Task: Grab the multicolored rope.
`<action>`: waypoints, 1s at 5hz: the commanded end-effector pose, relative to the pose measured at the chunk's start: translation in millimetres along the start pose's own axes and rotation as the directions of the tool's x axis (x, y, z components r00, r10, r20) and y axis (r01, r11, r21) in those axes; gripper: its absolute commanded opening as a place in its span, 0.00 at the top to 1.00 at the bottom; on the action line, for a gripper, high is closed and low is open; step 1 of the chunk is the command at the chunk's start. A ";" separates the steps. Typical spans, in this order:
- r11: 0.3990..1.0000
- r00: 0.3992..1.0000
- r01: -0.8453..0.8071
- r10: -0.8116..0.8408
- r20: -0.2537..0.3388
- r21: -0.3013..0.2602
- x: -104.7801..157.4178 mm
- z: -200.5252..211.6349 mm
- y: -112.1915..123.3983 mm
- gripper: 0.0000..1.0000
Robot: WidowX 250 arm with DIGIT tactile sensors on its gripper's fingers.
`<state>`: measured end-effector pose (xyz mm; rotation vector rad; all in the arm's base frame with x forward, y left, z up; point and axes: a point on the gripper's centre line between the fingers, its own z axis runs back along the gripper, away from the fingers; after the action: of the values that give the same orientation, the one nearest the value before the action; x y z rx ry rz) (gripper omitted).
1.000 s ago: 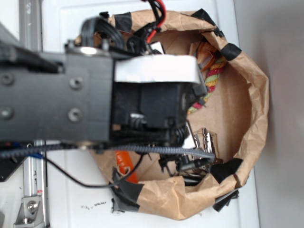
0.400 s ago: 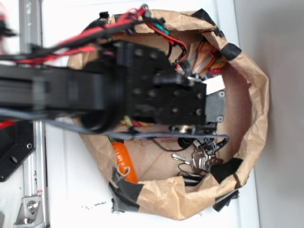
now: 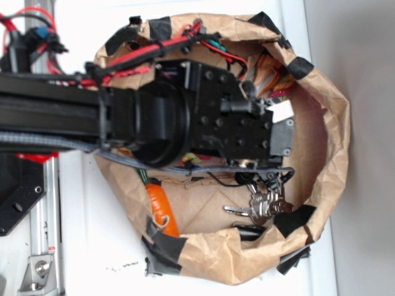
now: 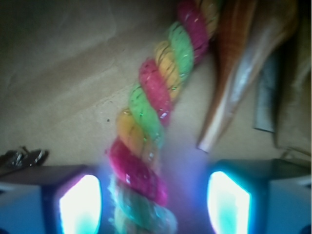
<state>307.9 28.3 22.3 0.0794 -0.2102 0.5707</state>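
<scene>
Overhead, the black arm (image 3: 123,120) reaches in from nine o'clock and its wrist block fills the middle of the brown paper basket (image 3: 333,123), red cables looped along its top. The gripper itself is hidden beneath that block in the exterior view. At about five o'clock from the wrist lies a bunch of keys (image 3: 262,203) on the basket floor, and at seven o'clock an orange carrot toy (image 3: 162,209) leans against the taped wall. Only scraps of the multicolored rope (image 3: 279,83) peek out at two o'clock, beside the wrist, and below the arm.

Closer in, the wrist view shows the gripper (image 4: 153,195) spread wide, its two glowing pads at the bottom edge, one at seven o'clock and one at five. The multicolored rope (image 4: 156,112) runs diagonally from one o'clock down between them, nearer the left-hand pad; contact cannot be told. Its thick twisted strands are pink-red, yellow and pale green. An orange, cone-like thing (image 4: 239,63) lies beside it at two o'clock.
</scene>
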 end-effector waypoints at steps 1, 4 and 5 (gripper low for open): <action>0.997 0.996 -0.042 0.047 0.079 -0.069 31.7 26.1 9.5 1.00; 0.927 0.906 0.307 -0.214 0.364 -0.218 65.2 144.4 3.0 1.00; 0.902 0.912 0.354 -0.274 0.305 -0.249 65.4 186.2 4.2 1.00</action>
<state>323.8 26.1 186.2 -0.1163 -0.4461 0.1863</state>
